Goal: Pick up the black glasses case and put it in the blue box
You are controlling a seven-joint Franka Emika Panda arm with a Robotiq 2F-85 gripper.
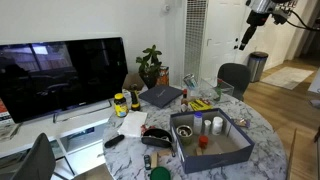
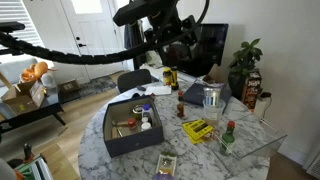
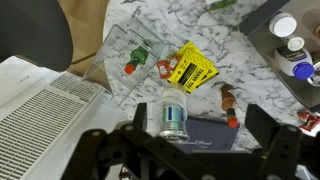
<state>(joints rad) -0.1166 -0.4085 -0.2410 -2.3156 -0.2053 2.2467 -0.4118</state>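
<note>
The blue box (image 1: 212, 151) stands on the round marble table and holds several small items; it also shows in an exterior view (image 2: 125, 140), and its corner reaches into the wrist view (image 3: 262, 32). A black oblong thing that looks like the black glasses case (image 1: 160, 139) lies on the table just beside the box's wall; it is out of the wrist view. My gripper (image 1: 243, 40) hangs high above and well away from the case, also seen in an exterior view (image 2: 177, 55). In the wrist view my gripper (image 3: 198, 128) is open and empty.
Under the gripper are a clear jar (image 3: 175, 118), a dark-grey slab (image 3: 215, 138), a yellow packet (image 3: 190, 68), a sauce bottle (image 3: 229, 102) and a clear tub (image 3: 128, 55). A thin black remote (image 1: 114, 141), a plant (image 1: 150, 66), a TV (image 1: 62, 75) and a chair (image 1: 234, 76) surround the table.
</note>
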